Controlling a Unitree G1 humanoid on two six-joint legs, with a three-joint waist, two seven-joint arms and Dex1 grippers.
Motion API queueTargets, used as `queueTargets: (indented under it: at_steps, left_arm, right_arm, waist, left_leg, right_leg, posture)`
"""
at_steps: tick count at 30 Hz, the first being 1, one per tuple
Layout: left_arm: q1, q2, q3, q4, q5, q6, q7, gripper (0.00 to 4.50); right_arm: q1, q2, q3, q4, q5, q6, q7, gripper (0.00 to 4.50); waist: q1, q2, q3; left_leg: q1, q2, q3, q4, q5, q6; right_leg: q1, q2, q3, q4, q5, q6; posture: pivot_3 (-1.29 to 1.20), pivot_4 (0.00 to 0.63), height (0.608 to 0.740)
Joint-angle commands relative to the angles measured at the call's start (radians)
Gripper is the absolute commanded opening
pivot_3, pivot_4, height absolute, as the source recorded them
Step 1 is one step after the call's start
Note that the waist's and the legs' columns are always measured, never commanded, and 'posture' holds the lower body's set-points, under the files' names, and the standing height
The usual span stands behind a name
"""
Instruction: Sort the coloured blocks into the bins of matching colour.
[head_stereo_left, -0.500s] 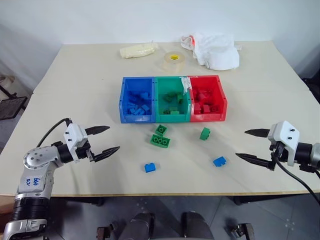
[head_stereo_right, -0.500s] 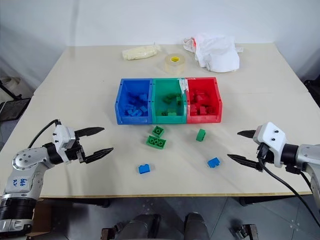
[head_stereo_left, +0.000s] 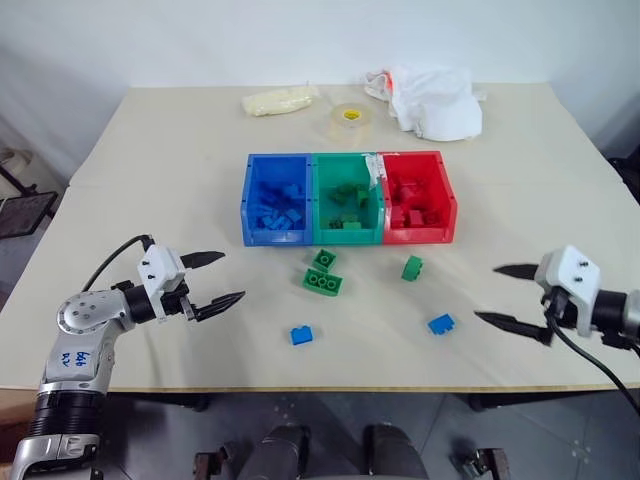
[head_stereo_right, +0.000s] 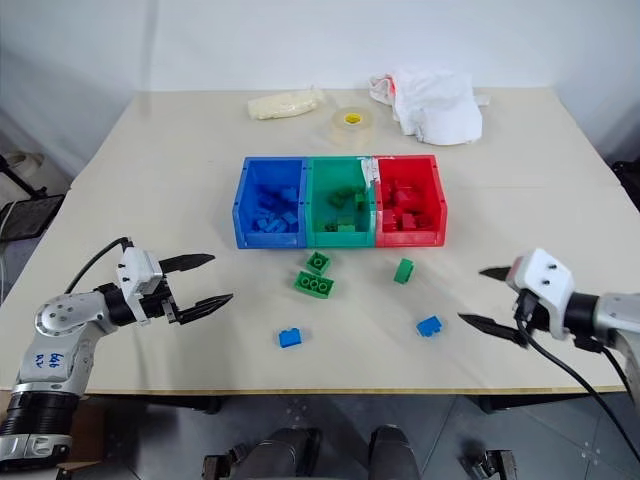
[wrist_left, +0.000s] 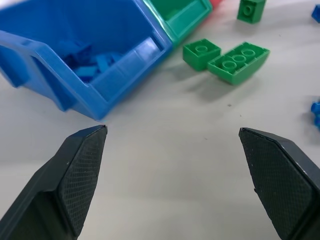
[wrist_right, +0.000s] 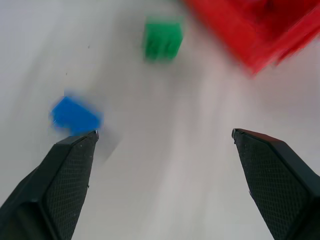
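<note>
both hands, left hand (head_stereo_left: 217, 279) and right hand (head_stereo_left: 507, 295), are hovering released and empty over the table (head_stereo_left: 150, 180), with five loose coloured blocks (head_stereo_left: 322, 283) lying just in front of the bins (head_stereo_left: 347, 235).

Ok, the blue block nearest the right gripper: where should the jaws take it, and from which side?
Probably from above, jaws closing across the short flat sides of the blue block. It lies alone on the table, apart from the green block, so both sides are free. The right gripper is open and close by, the natural one to use.
</note>
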Motion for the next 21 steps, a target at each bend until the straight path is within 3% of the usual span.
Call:
queueTargets:
  at_steps: [1, 8, 15, 21]
  left_arm:
    - [-0.013, 0.005, 0.010, -0.016, -0.027, 0.005, -0.027, 4.49]
    - [0.014, -0.007, 0.018, -0.051, -0.054, -0.002, -0.062, 4.49]
    - [0.102, 0.000, 0.038, -0.153, -0.079, 0.033, -0.043, 4.49]
    - [0.197, -0.005, 0.062, -0.275, -0.101, 0.088, 0.005, 4.49]
  right_arm:
    - [0.046, -0.056, -0.072, 0.014, -0.029, -0.040, 0.038, 4.50]
    - [-0.018, -0.044, 0.010, -0.063, 0.004, 0.014, 0.044, 4.50]
    - [-0.125, -0.025, 0.193, -0.123, -0.011, 0.050, 0.069, 4.50]
    - [-0.276, 0.034, 0.371, -0.035, -0.078, 0.010, 0.110, 4.50]
  waist:
    - [0.004, 0.000, 0.000]
    - [-0.005, 0.001, 0.001]
    - [-0.010, 0.001, 0.001]
    - [-0.011, 0.001, 0.002]
  left_leg:
    - [0.000, 0.000, 0.001, 0.000, 0.000, 0.000]
    - [0.002, 0.002, 0.005, -0.001, 0.000, 0.000]
    - [0.002, 0.002, 0.005, -0.001, -0.001, 0.000]
    - [0.003, 0.003, 0.005, 0.000, -0.001, 0.000]
  right_leg:
    - [0.000, 0.000, 0.000, 0.000, 0.000, 0.000]
    - [0.000, -0.001, -0.001, 0.000, 0.000, 0.000]
    - [0.000, -0.001, 0.000, 0.000, 0.000, 0.000]
    - [0.000, -0.001, 0.004, -0.001, 0.000, 0.000]
  posture:
    - [0.00, 0.150, 0.740]
    - [0.00, 0.150, 0.740]
    - [0.00, 0.150, 0.740]
    - [0.00, 0.150, 0.740]
